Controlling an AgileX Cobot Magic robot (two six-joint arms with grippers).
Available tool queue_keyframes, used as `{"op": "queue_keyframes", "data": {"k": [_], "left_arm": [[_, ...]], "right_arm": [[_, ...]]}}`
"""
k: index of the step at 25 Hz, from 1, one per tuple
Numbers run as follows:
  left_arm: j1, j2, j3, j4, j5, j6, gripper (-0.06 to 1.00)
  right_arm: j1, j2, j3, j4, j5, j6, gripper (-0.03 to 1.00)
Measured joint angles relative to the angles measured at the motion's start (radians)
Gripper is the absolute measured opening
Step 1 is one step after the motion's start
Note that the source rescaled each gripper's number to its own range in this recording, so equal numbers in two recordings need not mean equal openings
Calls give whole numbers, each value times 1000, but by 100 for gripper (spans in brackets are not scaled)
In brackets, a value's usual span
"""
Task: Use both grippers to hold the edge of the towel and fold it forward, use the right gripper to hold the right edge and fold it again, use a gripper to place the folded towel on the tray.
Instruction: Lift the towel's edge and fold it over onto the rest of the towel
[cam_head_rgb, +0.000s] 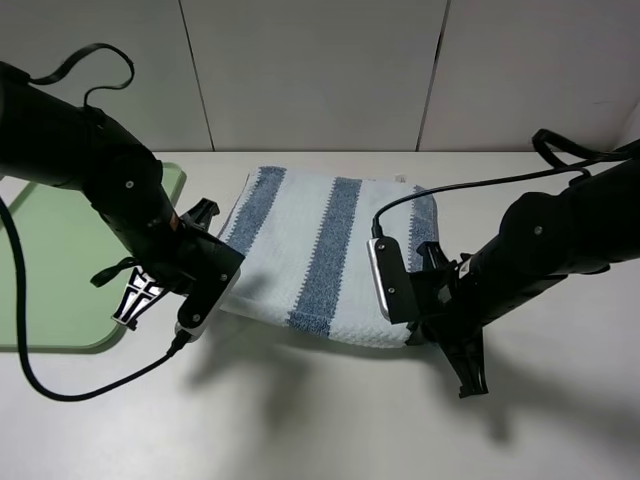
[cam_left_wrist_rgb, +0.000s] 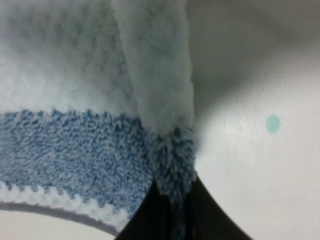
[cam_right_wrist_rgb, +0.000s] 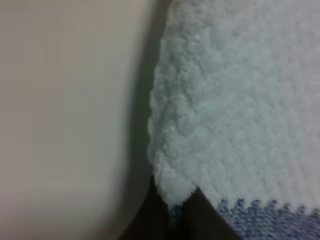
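- The towel lies in the middle of the surface, spread nearly flat. Its broad white and dusty-blue stripes run from the far side towards the near side.
- Up close its pile is thick and fluffy, and a zigzag line marks where blue meets white. A thin grey hem runs along the border.
- Its near edge looks raised a little off the surface, with a dark shadow under it, while the far edge rests flat.
- The left gripper is at the near left corner. Its jaws are clamped on a pinched-up fold of blue cloth.
- The right gripper is at the near right corner. Its jaws are closed on the white tip of the towel, just beside a blue stripe.
- The pale-green tray sits on the left of the surface, apart from the towel, partly hidden behind the left arm.
- Black cables trail from both arms across the surface.
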Motion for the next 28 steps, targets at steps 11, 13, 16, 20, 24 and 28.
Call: {"op": "queue_keyframes", "data": {"k": [11, 13, 16, 20, 24, 28], "left_arm": [[-35, -94, -4, 91, 117, -81, 0], [-45, -113, -6, 103, 131, -104, 0], [-52, -148, -7, 109, 149, -120, 0], [-54, -207, -7, 108, 171, -128, 0], [-57, -269, -7, 105, 192, -132, 0], [-92, -315, -7, 104, 229, -136, 0]], "right_arm": [[0, -166, 2, -18, 73, 43, 0], [0, -194, 2, -41, 80, 78, 0], [0, -237, 2, -84, 104, 129, 0], [0, -293, 2, -133, 134, 188, 0], [0, -357, 2, -162, 162, 227, 0], [0, -414, 2, -189, 207, 259, 0]]}}
